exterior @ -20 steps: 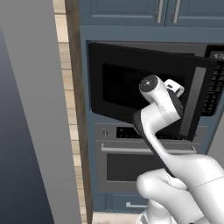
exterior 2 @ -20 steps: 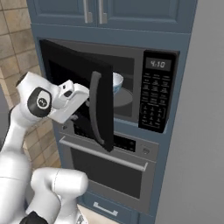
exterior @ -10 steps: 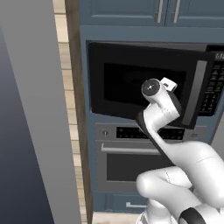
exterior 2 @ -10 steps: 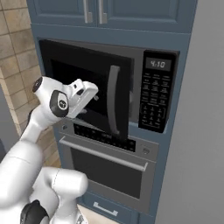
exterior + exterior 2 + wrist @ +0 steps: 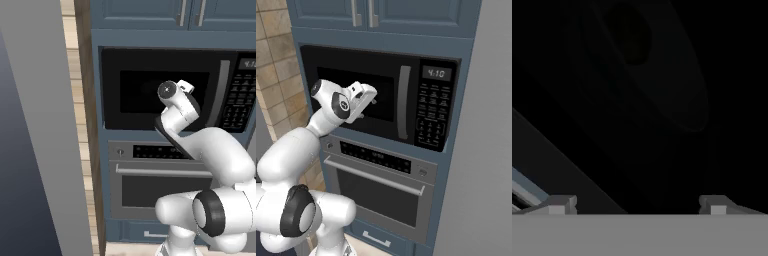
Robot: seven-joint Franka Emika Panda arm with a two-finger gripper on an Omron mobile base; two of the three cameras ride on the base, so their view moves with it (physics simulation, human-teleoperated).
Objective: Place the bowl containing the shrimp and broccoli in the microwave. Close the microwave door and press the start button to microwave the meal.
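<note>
- one gripper (image 5: 372,97) is up against the microwave door (image 5: 356,95), its fingers spread wide with nothing between them.
- in the hand view the two finger tips (image 5: 559,204) stand far apart at the bottom, and dark glass of the door's window fills the space ahead of them; whether the tips actually touch the glass cannot be told.
- the microwave (image 5: 172,87) sits built into the blue-grey cabinet column (image 5: 456,45), its door lying flush and shut against the frame in both base views.
- the long vertical silver-grey handle (image 5: 403,102) runs down the door's right side, just beside the keypad panel (image 5: 433,115); the gripper is left of that handle, over the window, apart from it.
- from the left base view the hand (image 5: 176,97) covers the middle of the window, with the handle (image 5: 219,92) to its right.
- the keypad's display (image 5: 437,73) is lit at the top of the panel, well to the right of the gripper.
- behind the dark glass a dim rounded shape shows in the hand view, too dark to say what it is; the bowl, shrimp and broccoli cannot be made out.
- below the microwave is the silver-fronted wall oven (image 5: 381,187) with its horizontal bar handle (image 5: 373,175), beneath the arm's wrist.
- two upper cabinet doors (image 5: 363,15) with slim handles sit above the microwave.
</note>
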